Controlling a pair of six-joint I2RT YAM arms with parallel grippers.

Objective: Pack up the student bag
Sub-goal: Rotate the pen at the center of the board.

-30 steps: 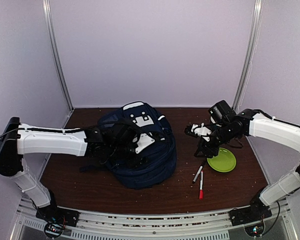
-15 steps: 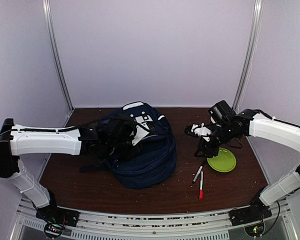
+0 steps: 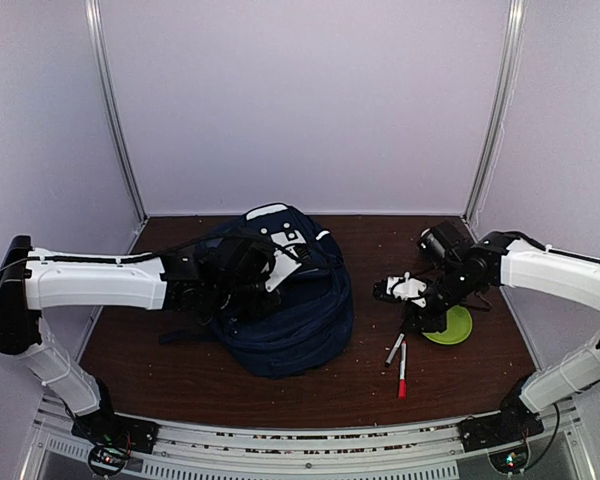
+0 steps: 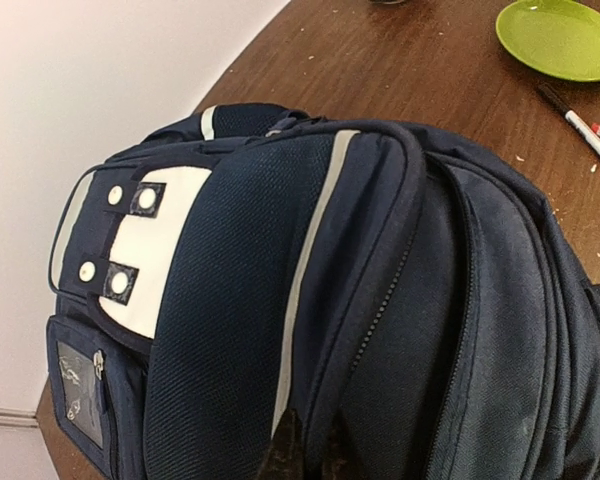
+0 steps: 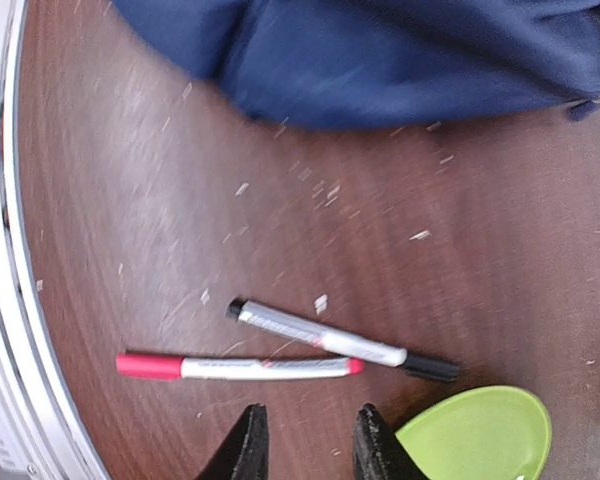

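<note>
The student bag [image 3: 298, 318], navy with a white patch [image 3: 285, 238] near its top, lies in the middle of the table. My left gripper [image 3: 248, 287] rests on the bag's left side. In the left wrist view its fingertips [image 4: 283, 452] pinch a fabric ridge of the bag [image 4: 380, 290] beside a zipper. My right gripper [image 3: 412, 320] hangs low over the table right of the bag, open with nothing between its fingers [image 5: 246, 442]. Just beyond them lie a black-capped marker [image 5: 325, 338] and a red-capped marker [image 5: 242, 367].
A green plate [image 3: 454, 327] sits right of the right gripper, and its rim [image 5: 480, 432] lies close beside the right finger. The markers [image 3: 397, 352] lie between bag and plate, near the front rail [image 3: 280, 435]. Crumbs speckle the brown table [image 3: 160, 350]. Walls enclose the back and sides.
The left gripper drew back to the bag's left side and shut on its fabric. The right arm dropped nearer the table over the markers, its jaws narrower than before.
</note>
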